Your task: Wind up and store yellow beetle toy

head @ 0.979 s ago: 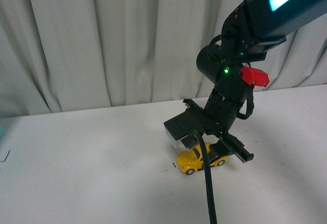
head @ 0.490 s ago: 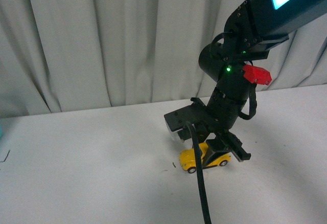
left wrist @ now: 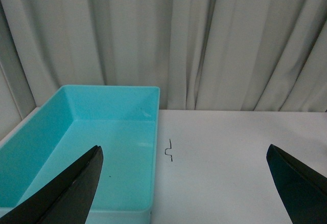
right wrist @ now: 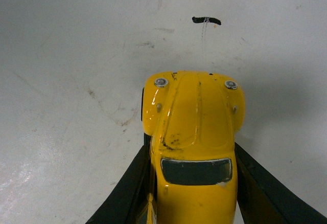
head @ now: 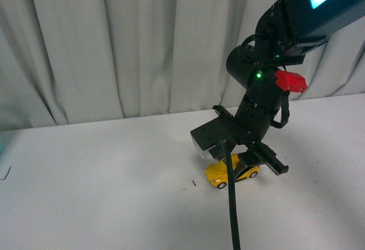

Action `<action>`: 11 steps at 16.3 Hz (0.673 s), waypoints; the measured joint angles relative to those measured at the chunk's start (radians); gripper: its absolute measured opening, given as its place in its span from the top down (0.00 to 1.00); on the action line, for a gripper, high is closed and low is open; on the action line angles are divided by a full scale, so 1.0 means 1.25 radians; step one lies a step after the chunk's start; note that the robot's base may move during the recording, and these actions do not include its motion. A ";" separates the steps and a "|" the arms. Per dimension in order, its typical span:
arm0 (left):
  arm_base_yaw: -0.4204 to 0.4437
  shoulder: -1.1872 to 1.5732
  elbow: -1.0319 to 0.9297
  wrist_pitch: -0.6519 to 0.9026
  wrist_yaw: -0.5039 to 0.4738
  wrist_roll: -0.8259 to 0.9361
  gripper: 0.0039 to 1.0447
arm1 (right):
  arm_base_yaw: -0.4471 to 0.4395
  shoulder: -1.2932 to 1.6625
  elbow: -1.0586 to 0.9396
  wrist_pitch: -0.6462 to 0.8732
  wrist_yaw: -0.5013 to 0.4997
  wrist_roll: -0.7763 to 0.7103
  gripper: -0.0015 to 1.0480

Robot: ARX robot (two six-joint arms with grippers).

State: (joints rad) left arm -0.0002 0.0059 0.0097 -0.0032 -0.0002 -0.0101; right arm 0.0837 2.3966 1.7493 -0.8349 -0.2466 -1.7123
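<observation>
— Where do we have the small, rounded yellow beetle toy (head: 217,176) with its dark windows?

— Down at the white worktop (head: 102,198), right of the middle in the front view, in front of the pale pleated curtain (head: 114,44). A black cable (head: 232,218) crosses in front of it there.

— And our right hand (head: 239,168)?

— It reaches down over the toy from above and grips it. In the right wrist view its black fingers (right wrist: 127,193) lie against both flanks, and the toy's rounded end pokes out ahead of them. A small dark speck (right wrist: 206,20) lies on the worktop just beyond that end.

— Our left hand (left wrist: 184,183)?

— Spread wide, with nothing between its fingers. Its camera looks over a rectangular turquoise plastic bin (left wrist: 156,132) standing on the worktop by the curtain, with a little bent black mark (left wrist: 169,150) just beside it.
</observation>
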 joint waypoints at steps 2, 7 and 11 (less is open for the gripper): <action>0.000 0.000 0.000 0.000 0.000 0.000 0.06 | 0.000 -0.002 -0.009 0.008 0.000 -0.005 0.62; 0.000 0.000 0.000 0.000 0.000 0.000 0.06 | -0.016 -0.019 -0.047 0.042 -0.006 -0.012 0.62; 0.000 0.000 0.000 0.000 0.000 0.000 0.06 | -0.044 -0.034 -0.081 0.060 -0.015 -0.013 0.62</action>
State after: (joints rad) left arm -0.0002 0.0059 0.0097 -0.0032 -0.0002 -0.0101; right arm 0.0284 2.3535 1.6478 -0.7597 -0.2653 -1.7290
